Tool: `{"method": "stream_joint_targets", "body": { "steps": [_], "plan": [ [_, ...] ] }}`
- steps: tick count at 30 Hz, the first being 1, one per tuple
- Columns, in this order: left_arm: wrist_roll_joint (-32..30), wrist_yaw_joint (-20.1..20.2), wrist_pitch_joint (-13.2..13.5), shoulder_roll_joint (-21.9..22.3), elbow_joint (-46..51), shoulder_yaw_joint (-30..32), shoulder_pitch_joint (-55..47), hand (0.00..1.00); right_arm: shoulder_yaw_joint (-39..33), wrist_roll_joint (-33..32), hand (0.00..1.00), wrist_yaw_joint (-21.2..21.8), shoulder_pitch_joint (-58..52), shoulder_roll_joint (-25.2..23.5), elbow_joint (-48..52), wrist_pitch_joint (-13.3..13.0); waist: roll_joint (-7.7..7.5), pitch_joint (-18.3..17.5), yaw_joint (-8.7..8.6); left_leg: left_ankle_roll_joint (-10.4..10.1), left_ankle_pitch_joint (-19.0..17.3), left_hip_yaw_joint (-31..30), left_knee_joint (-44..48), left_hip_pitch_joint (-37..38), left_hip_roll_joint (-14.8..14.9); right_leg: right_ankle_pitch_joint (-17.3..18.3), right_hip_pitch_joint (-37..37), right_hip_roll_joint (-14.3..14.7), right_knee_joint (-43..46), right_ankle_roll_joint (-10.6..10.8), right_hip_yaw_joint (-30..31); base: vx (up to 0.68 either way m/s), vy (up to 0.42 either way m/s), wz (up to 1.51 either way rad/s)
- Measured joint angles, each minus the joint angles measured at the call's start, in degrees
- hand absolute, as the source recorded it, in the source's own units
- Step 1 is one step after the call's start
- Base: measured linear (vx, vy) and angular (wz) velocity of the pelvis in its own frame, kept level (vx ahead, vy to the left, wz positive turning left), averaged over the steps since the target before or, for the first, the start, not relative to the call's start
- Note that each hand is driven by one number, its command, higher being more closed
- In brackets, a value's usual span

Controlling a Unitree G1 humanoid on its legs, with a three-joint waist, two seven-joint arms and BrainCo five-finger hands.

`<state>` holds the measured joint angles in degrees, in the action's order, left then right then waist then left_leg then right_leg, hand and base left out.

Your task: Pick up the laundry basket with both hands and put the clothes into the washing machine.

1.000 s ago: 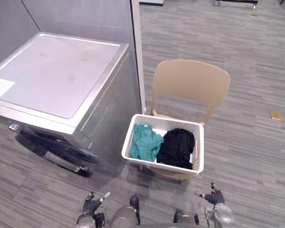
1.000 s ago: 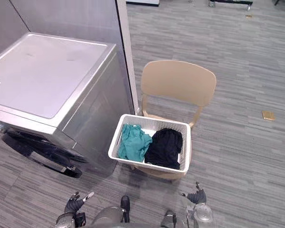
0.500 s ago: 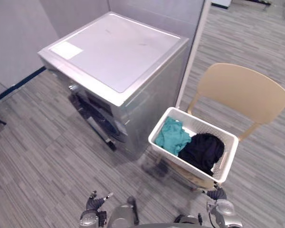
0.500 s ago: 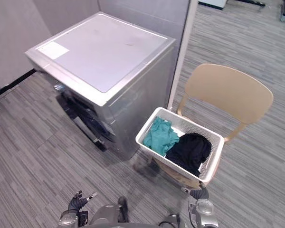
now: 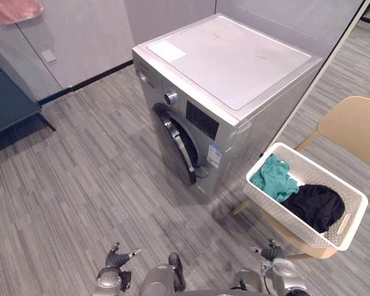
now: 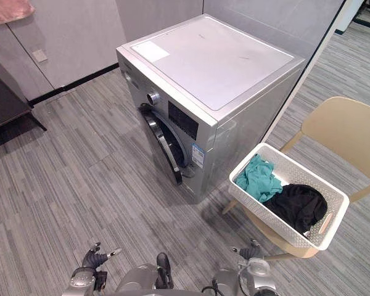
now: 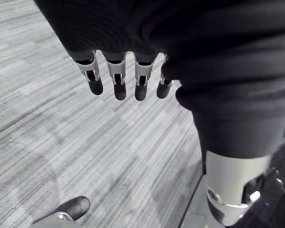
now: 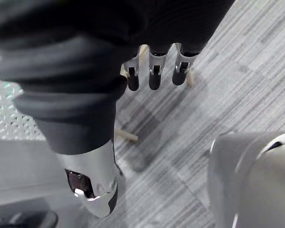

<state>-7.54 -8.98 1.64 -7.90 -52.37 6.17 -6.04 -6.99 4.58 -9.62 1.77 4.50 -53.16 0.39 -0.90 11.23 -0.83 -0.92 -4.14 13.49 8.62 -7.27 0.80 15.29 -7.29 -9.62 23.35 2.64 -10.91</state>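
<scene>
**Basket on chair, both hands empty**

Laundry basket: white plastic, rectangular, walls perforated in a fine grid, 1 handle slot visible in the short end. It sits on the seat of a tan chair, just beside the washing machine's side wall. Inside are 2 garments: a teal one at the end nearer the machine and a black one touching it.

Machine: silver, front-loading, with a dark round door, a knob and a dark panel.

Writing: white sticker on a top corner and a small label on the front. The print on both is too small to read.

Left hand: low over the floor, fingers loosely straight, holding nothing.

Right hand: low near the basket's near corner, not touching it, fingers relaxed, empty.
</scene>
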Motion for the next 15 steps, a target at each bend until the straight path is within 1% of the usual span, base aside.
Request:
{"method": "stream_joint_targets", "body": {
  "steps": [2,5,6,7,8,9,10,11,13,14,15],
  "plan": [
    [0.14,0.01,0.09,0.56,0.05,-0.60,0.26,0.00,2.55,-0.04,0.00,1.24,-0.47,-1.03,3.01,-0.06,-0.26,0.11,0.18,0.08,2.66,-2.91,-1.05,-0.32,-0.39,0.23,0.77,0.49,-0.91,-0.03,-1.60,0.04,-0.055,0.38],
    [0.39,0.02,0.89,1.07,1.24,-1.02,0.62,0.00,5.56,0.06,0.00,1.48,0.17,-1.88,5.93,-0.11,-0.25,0.15,0.44,0.70,3.78,-5.36,-2.35,-0.53,-1.04,0.05,1.80,0.41,-2.29,0.38,-3.78,0.09,-0.029,0.41],
    [0.63,0.01,1.36,1.27,1.86,-1.00,0.62,0.00,7.68,0.07,0.00,1.91,0.85,-1.93,7.83,-0.12,-0.13,0.19,1.41,0.80,3.97,-5.87,-2.60,-1.06,-1.07,-0.05,1.91,0.49,-3.26,0.40,-4.64,0.13,-0.034,0.32],
    [0.92,-0.04,1.49,1.49,2.60,-0.92,0.51,0.00,10.10,0.07,0.00,2.14,2.08,-2.00,9.99,-0.19,-0.09,0.22,2.59,1.30,4.65,-6.50,-2.50,-2.09,-1.19,-0.60,1.47,0.71,-3.82,-0.16,-5.33,0.13,-0.031,0.29],
    [1.08,-0.06,1.49,1.65,2.87,-0.92,0.54,0.00,11.07,0.07,0.00,2.14,2.98,-2.05,11.04,-0.31,0.03,0.30,3.05,1.32,4.67,-6.94,-2.44,-2.80,-1.26,-0.64,1.11,0.83,-3.96,-0.19,-5.79,0.15,-0.058,0.38],
    [1.34,-0.11,1.51,2.17,3.77,-0.94,0.55,0.00,12.65,0.05,0.00,2.12,5.50,-2.14,13.09,-0.67,0.50,0.91,3.55,1.46,4.88,-7.78,-1.87,-4.53,-1.28,-0.95,0.53,0.99,-4.21,-0.31,-6.74,0.13,-0.065,0.46],
    [1.54,-0.23,1.50,2.45,4.91,-0.97,0.63,0.00,14.23,0.03,0.00,2.06,8.57,-2.18,14.69,-1.65,0.96,1.96,4.35,1.44,4.90,-8.69,-1.45,-5.88,-1.38,-1.05,-0.27,1.10,-4.10,-0.47,-6.97,0.13,-0.063,0.43],
    [1.86,-0.36,1.52,2.60,5.45,-0.97,0.85,0.00,14.73,0.02,0.00,2.05,10.21,-2.16,15.40,-1.99,1.15,2.79,4.99,1.44,4.95,-8.87,-1.24,-6.25,-1.37,-1.04,-0.44,1.14,-4.02,-0.47,-7.05,0.07,-0.043,0.32],
    [2.96,-1.39,1.59,3.29,7.61,-1.04,1.39,0.00,16.40,0.01,0.00,1.94,16.83,-1.71,17.98,-2.82,1.72,5.09,6.69,1.18,5.11,-9.90,-0.04,-8.77,-1.34,-1.02,-2.14,1.13,-3.25,-0.49,-7.84,0.05,-0.046,0.29],
    [3.14,-1.49,1.63,3.43,8.12,-1.06,1.54,0.00,16.51,-0.01,0.00,1.81,18.13,-1.66,18.64,-3.04,1.79,5.68,6.93,0.83,5.34,-10.32,-0.05,-9.20,-1.39,-1.01,-2.37,1.12,-3.19,-0.50,-8.07,0.04,-0.037,0.31],
    [3.54,-1.67,2.00,3.45,8.62,-1.28,2.08,0.00,16.29,-0.05,0.00,0.97,21.01,-1.59,19.34,-3.66,1.76,6.75,7.87,0.57,5.51,-10.62,-0.04,-10.06,-1.37,-0.80,-3.26,0.76,-2.50,-0.77,-8.27,0.02,-0.027,0.29]
  ]
}}
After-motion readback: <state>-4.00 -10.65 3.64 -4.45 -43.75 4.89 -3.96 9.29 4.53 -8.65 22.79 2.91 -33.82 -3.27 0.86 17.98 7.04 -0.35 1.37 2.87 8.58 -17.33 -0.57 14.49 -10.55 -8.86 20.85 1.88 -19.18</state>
